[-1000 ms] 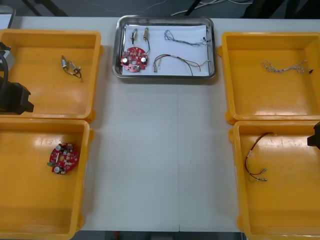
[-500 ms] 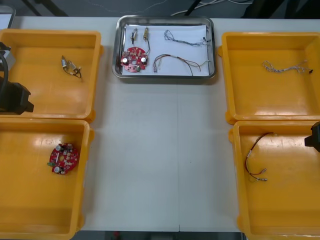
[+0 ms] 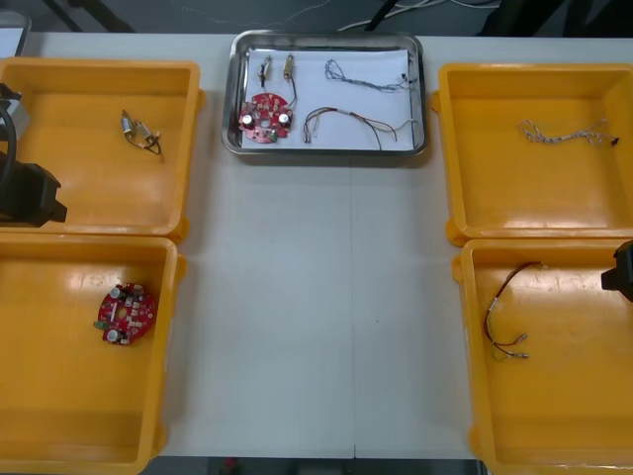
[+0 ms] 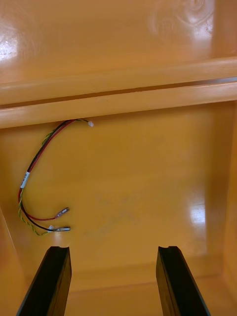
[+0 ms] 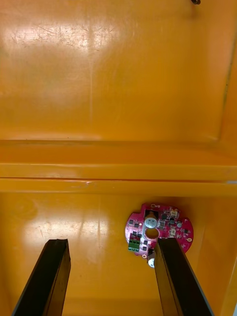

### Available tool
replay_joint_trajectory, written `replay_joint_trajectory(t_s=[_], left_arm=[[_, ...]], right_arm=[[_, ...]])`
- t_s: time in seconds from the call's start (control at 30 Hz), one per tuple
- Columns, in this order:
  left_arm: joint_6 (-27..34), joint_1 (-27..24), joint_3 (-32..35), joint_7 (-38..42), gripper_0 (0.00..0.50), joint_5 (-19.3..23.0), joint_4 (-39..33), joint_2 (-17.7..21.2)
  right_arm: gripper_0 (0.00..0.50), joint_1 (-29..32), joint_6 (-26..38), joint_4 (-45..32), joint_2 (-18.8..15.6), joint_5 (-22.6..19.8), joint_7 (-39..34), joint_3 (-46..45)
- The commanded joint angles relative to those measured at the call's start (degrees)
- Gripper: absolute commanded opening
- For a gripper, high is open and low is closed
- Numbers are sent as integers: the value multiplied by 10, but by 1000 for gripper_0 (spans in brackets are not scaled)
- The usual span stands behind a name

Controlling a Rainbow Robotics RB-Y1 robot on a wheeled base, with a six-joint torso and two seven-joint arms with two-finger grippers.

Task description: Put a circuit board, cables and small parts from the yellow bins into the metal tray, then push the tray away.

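meanwhile, both arms wait at the sides of the light table [image 3: 316, 297], one over each near bin. the left gripper [image 5: 111, 243] is open, its two black fingers standing apart with nothing between them, above the floor of the left near bin [image 3: 59, 396]. a spare circuit board [image 5: 159, 232], round and red, lies flat on that floor, right by the tip of one finger but not between the two. the right gripper [image 4: 113, 249] is likewise spread wide and empty over the right near bin [image 3: 574, 416]. there a spare red and yellow cable [image 4: 37, 182] lies curled on the floor, beyond one fingertip and apart from it.

at the table's far edge, between the two far bins, sits the metal tray [image 3: 423, 99], white inside. it holds a red circuit board [image 3: 263, 117] at its near left. two small metal parts [image 3: 277, 69] lie just beyond the board, a twisted blue and white cable [image 3: 366, 77] at the far right, and a red and yellow cable [image 3: 356, 123] at the near right.

the left far bin [image 3: 89, 178] holds loose metal parts [image 3: 140, 132]. the right far bin [image 3: 524, 198] holds a second twisted cable [image 3: 564, 132].
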Motion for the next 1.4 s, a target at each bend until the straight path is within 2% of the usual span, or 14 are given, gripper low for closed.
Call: replay_joint_trajectory(t_s=[0.03,1.4], left_arm=[[4,7,7,-29,500,-2,-16,10],[4,7,7,-29,500,-2,-16,10]], right_arm=[[500,-13,-5,-16,5,-4,37,-11],[500,-13,-5,-16,5,-4,37,-11]])
